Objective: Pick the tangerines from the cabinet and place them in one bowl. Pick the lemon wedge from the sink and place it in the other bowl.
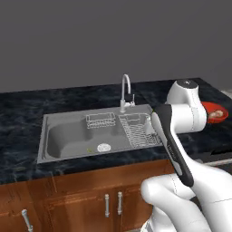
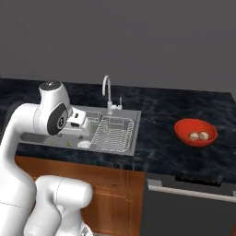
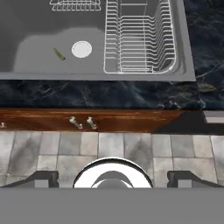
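Both tangerines (image 2: 198, 136) already sit in the red bowl (image 2: 196, 132), so the lemon wedge (image 3: 59, 54) is what's left, lying on the sink (image 3: 35, 43) floor up ahead and left of the gripper (image 3: 112, 178), just beside the drain (image 3: 82, 49). The fingers are spread wide with nothing between them. Honestly, that sliver is tiny and flat, so I'd guess a slightly off descent just pinches air or skids it toward the drain.

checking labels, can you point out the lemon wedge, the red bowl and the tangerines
lemon wedge (image 3: 59, 54), hand view: middle of the sliver on the sink floor
red bowl (image 2: 184, 126), right base view: its left inner wall
tangerines (image 2: 193, 136), right base view: the left one of the pair
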Controlling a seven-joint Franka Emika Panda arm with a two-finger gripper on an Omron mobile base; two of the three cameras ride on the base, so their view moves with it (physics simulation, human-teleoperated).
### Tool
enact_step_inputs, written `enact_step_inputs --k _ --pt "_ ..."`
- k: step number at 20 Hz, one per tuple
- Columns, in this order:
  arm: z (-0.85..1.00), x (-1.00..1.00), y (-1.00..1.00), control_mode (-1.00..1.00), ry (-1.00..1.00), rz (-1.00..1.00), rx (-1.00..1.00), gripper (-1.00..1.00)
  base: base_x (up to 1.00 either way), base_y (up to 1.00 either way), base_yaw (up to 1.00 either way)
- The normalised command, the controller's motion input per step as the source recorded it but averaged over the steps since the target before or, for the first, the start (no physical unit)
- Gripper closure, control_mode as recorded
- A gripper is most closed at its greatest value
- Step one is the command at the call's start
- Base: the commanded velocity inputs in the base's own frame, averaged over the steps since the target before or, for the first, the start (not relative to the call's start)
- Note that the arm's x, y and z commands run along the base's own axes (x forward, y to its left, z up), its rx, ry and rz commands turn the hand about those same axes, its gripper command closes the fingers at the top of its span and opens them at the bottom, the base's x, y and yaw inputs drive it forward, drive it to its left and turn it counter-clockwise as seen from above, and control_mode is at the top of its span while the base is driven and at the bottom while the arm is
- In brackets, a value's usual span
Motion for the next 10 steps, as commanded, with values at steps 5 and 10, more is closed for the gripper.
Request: enact_step_inputs --k 5,10 --pt "0.0 0.0 0.0 1.0 0.0 0.0 0.0 -1.0 0.03 0.99 0.0" --pt "0.0 0.0 0.0 1.0 0.0 0.0 0.0 -1.0 0.1 0.93 0.0"
